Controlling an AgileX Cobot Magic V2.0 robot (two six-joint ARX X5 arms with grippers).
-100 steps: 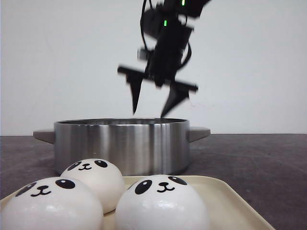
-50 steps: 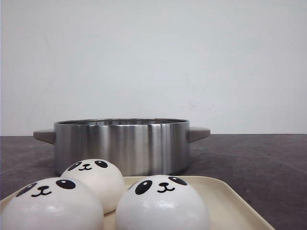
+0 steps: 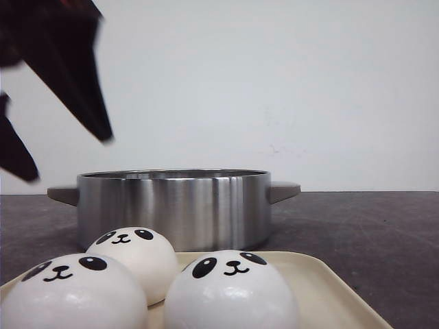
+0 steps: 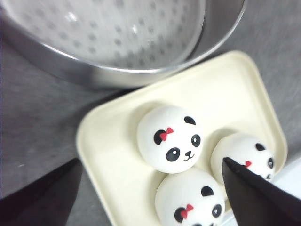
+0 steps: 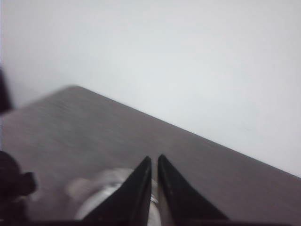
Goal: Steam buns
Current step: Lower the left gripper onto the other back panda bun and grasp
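Observation:
Three white panda-face buns sit on a cream tray (image 3: 333, 288) at the front: one at the back left (image 3: 134, 259), one at the front left (image 3: 68, 296), one on the right (image 3: 230, 291). In the left wrist view they show with red bows: (image 4: 170, 138), (image 4: 190, 200), (image 4: 242, 153). A fourth bun is not in view. My left gripper (image 3: 68, 157) is open and empty, high at the upper left; in its own view (image 4: 151, 161) it hangs above the tray (image 4: 113, 160). My right gripper (image 5: 155, 158) is shut and empty, raised above the table.
A steel pot (image 3: 171, 209) with two side handles stands just behind the tray. Its perforated steamer plate (image 4: 117, 33) shows bare where visible. The pot shows blurred under the right gripper (image 5: 101, 190). Dark tabletop (image 3: 370, 233) lies around; a white wall stands behind.
An open gripper that hung over the pot one second ago has left the front view. The left gripper has come in at the upper left. Buns, tray and pot have not moved.

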